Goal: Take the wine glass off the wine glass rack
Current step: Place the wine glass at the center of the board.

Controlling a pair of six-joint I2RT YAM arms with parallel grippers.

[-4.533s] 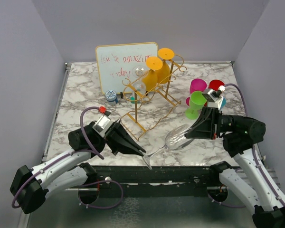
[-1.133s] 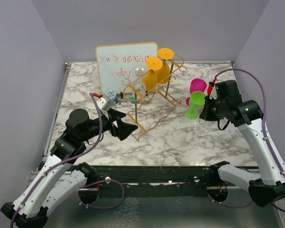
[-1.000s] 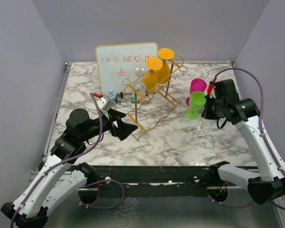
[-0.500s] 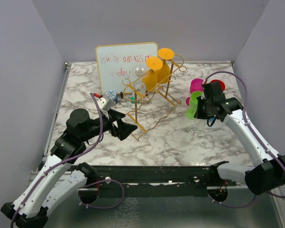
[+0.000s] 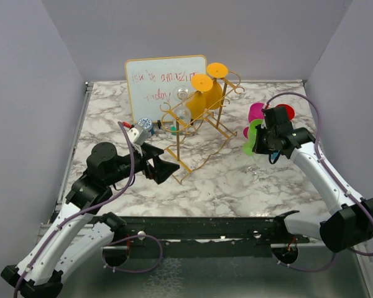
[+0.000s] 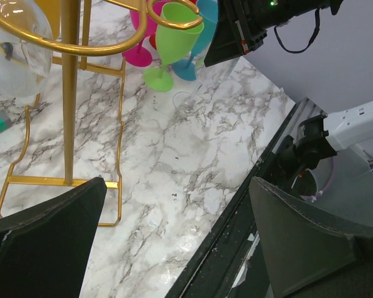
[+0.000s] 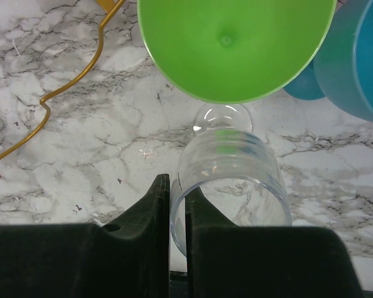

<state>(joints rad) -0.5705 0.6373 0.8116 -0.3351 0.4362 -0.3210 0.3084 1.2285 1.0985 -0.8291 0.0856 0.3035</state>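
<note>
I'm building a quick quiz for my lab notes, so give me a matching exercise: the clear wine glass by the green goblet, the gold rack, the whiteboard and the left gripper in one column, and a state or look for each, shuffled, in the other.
1. clear wine glass
2. wine glass rack
3. whiteboard
4. left gripper

A. open, holding nothing
B. red writing on it
C. rim pinched by the right gripper
D. gold wire frame

Pairs: 1-C, 2-D, 3-B, 4-A
</note>
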